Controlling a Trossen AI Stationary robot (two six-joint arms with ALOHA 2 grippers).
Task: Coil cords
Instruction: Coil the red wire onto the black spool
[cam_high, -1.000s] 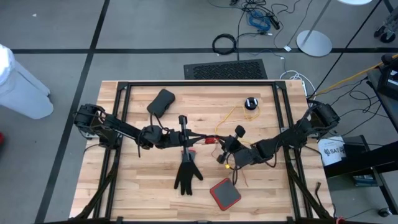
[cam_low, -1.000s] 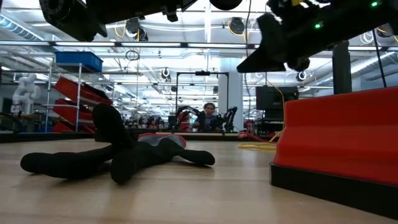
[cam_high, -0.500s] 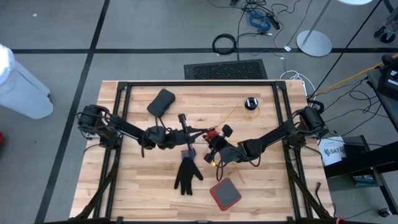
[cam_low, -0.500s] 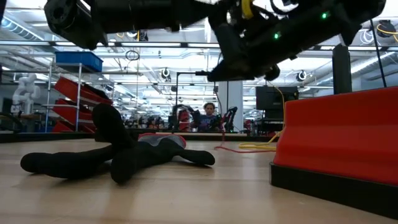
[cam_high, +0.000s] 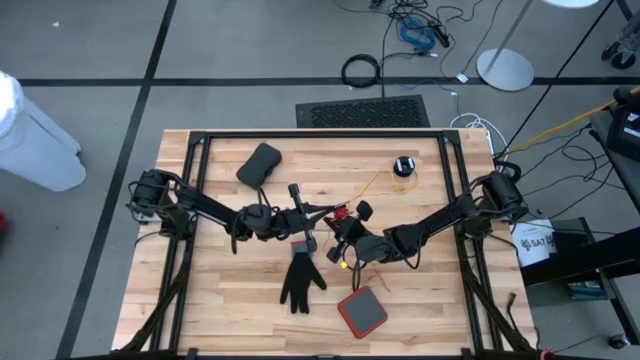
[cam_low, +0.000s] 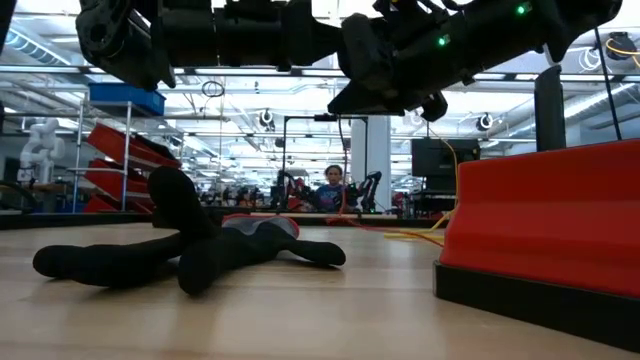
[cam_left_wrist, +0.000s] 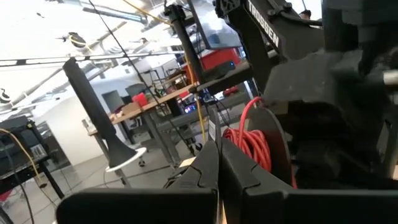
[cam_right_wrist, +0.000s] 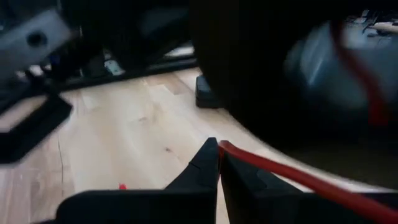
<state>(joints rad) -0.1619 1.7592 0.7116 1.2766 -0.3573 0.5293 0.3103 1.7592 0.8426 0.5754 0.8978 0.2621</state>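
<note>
High view: cord (cam_high: 375, 185) running diagonally from puck (cam_high: 403, 166) toward table centre; right gripper (cam_high: 340, 256) pinching a separate red cord, left gripper (cam_high: 322, 212) closed beside.

"TROSSEN" is read in white capitals on the dark arm housing (cam_left_wrist: 273, 34) in the left wrist view. Partial lettering "SAT" is noted on the white container (cam_high: 533, 243) beside the surface.

My right pincer (cam_high: 340, 240) has swung in from beside the red box (cam_high: 362, 311) toward the glove (cam_high: 300, 278).
</note>
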